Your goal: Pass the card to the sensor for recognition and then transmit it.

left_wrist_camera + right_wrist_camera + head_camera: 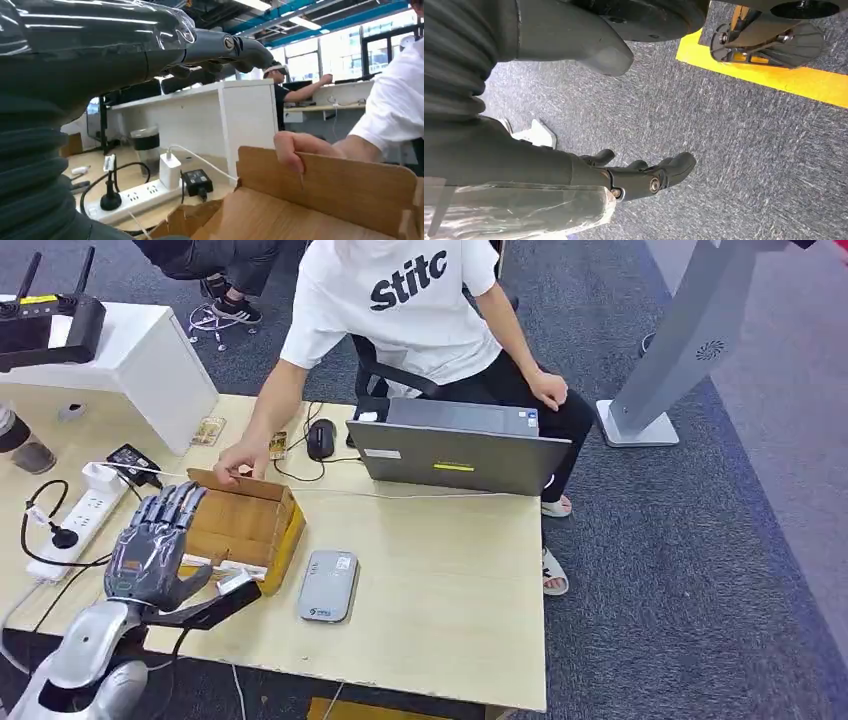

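Observation:
My left hand (150, 545) hovers over the near left part of an open cardboard box (250, 525), fingers stretched out and apart, thumb pointing toward the box's near corner. A small white card-like piece (236, 582) shows at that corner beside the thumb; nothing sits in the hand. In the left wrist view the fingers (220, 50) reach out above the box (320, 200). The grey-white sensor (328, 585) lies flat on the table just right of the box. My right hand (644, 175) hangs over the carpet, fingers loosely bent, holding nothing.
A person in a white shirt (400, 300) sits across the table with a hand (238, 462) on the box's far edge (295, 147). A laptop (455, 445), a mouse (320, 438) and a white power strip (75, 520) with cables lie on the table (450, 590).

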You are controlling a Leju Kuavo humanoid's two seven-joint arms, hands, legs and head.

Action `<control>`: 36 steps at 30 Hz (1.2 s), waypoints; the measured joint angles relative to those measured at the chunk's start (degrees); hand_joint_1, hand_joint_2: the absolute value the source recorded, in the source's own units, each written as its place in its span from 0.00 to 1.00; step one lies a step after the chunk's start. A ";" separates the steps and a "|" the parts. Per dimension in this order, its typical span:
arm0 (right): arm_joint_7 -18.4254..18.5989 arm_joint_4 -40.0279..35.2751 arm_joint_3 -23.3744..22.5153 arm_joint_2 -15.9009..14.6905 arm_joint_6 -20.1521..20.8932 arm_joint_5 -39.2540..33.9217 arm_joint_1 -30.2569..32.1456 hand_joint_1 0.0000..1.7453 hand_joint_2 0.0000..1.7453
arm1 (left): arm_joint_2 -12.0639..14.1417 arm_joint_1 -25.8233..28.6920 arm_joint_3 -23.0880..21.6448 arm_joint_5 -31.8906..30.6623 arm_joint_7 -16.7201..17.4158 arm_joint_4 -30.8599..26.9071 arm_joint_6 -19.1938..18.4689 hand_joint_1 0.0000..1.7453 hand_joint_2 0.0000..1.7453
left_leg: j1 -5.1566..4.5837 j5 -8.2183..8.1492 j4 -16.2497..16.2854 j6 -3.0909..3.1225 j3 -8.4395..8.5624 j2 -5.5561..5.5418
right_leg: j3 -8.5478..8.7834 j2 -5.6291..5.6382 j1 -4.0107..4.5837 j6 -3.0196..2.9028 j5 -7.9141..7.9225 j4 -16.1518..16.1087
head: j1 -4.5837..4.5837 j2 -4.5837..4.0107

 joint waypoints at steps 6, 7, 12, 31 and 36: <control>-0.02 0.00 0.00 0.00 0.00 0.02 0.00 0.00 1.00 | -0.04 -0.77 -0.28 -0.98 0.79 0.68 0.81 0.00 1.00 | 0.00 0.00 0.00 0.00 0.00 0.00 | -0.01 0.00 0.00 0.00 0.00 0.00 | 0.00 0.00; -0.02 0.00 0.00 0.00 0.00 0.02 0.01 0.00 1.00 | -0.04 -0.88 -0.37 -0.64 0.76 0.68 0.74 0.00 1.00 | 0.00 0.00 0.00 0.00 0.00 0.01 | -0.01 0.01 0.00 0.00 0.00 0.00 | 0.00 0.00; -0.17 0.00 0.00 0.00 0.00 0.35 0.01 0.00 1.00 | 0.07 -1.16 -0.50 0.48 0.11 0.68 0.33 0.00 1.00 | 0.00 0.00 0.00 0.00 0.00 0.01 | -0.01 0.01 0.00 0.00 0.00 0.00 | 0.00 0.00; -0.37 0.00 -1.14 0.00 -0.24 0.59 0.04 0.00 1.00 | 1.03 -0.73 -0.85 5.84 -2.43 -3.30 -0.86 0.00 1.00 | 0.00 0.00 0.00 0.00 0.00 0.01 | 0.00 0.01 0.00 0.00 0.00 0.00 | 0.00 0.00; -0.24 0.00 -1.29 0.00 -0.07 0.61 0.04 0.00 1.00 | 1.31 -0.43 -0.94 4.68 -1.82 -4.33 -0.74 0.00 1.00 | 0.00 0.00 0.00 0.00 -0.01 0.00 | 0.00 0.00 0.00 0.00 0.00 0.00 | -0.02 0.00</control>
